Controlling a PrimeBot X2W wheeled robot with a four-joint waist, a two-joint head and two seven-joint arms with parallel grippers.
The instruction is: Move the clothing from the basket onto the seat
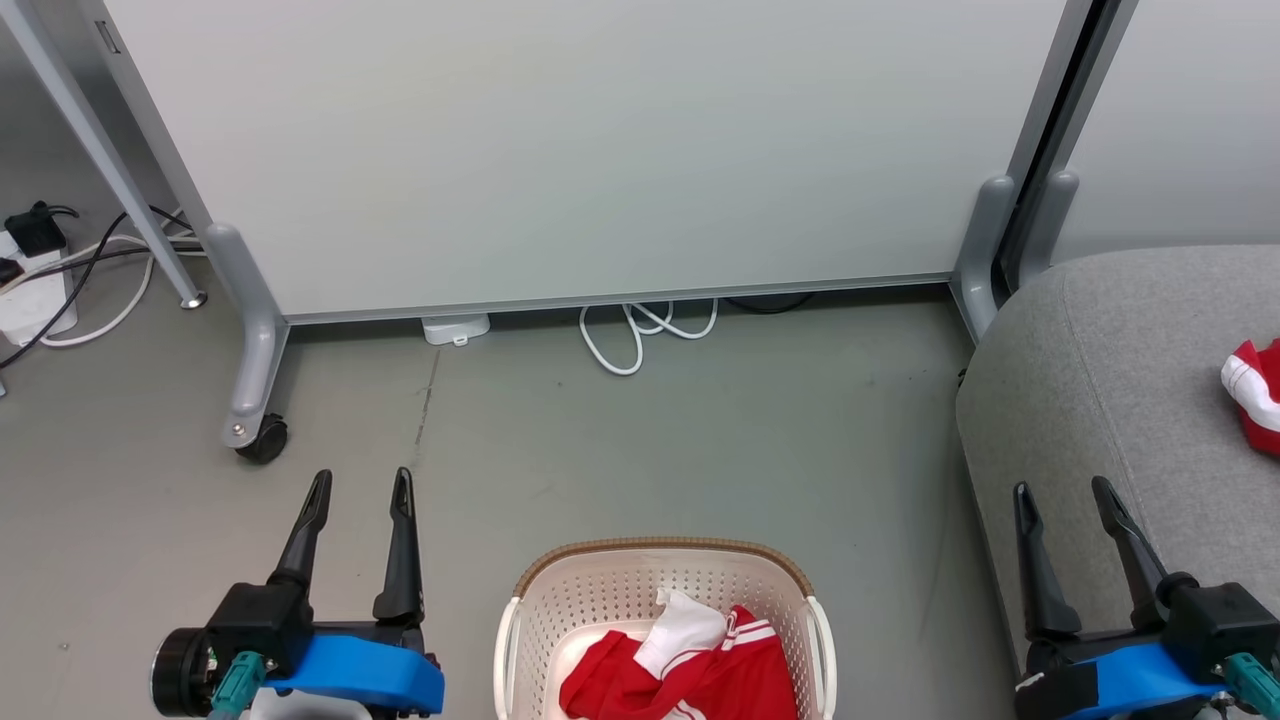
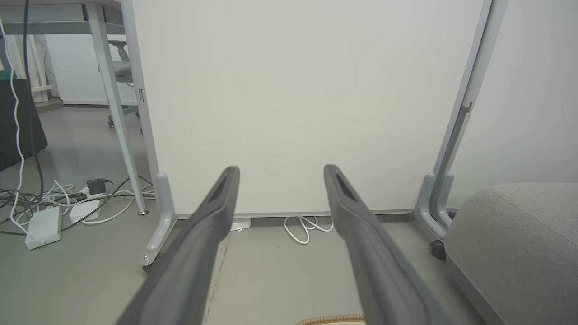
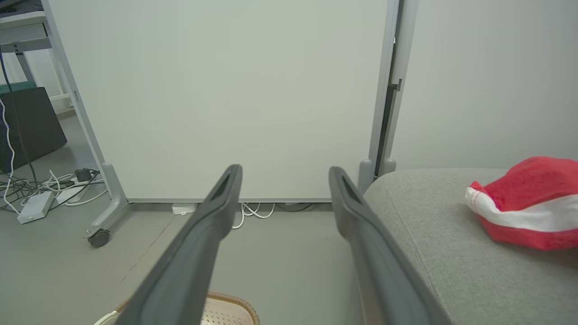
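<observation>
- The clothing (image 1: 690, 670) left to move is a crumpled heap of red fabric with white stripes and a white panel. It lies in the bottom of the basket (image 1: 660, 548), which stands on the floor (image 1: 620, 450) between the two arms.
- Another red and white garment (image 1: 1255, 390) lies on the seat (image 1: 1110, 400), well apart from the basket, so the task looks partly done.
- The left pincer (image 1: 362, 478) hangs spread and empty above the floor, left of the basket.
- The right pincer (image 1: 1060, 488) is spread and empty too, over the seat's near left edge.
- Handling, as a judgement: the fabric looks light, limp and easily bunched. It will sag and trail once lifted, and a loose end could snag on the basket rim.
- The raised white fold at the top of the heap looks like the best place to pinch, since it stands proud of the rest. A deep bite should gather enough layers.
- The head view looks down into the basket and gives the heap's shape.
- The right wrist view shows the garment on the seat from the side, as a rounded mound, with a sliver of the basket rim low down.
- The left wrist view takes in the power strip (image 2: 43, 225) and cables (image 2: 67, 198) on the floor to the left.
</observation>
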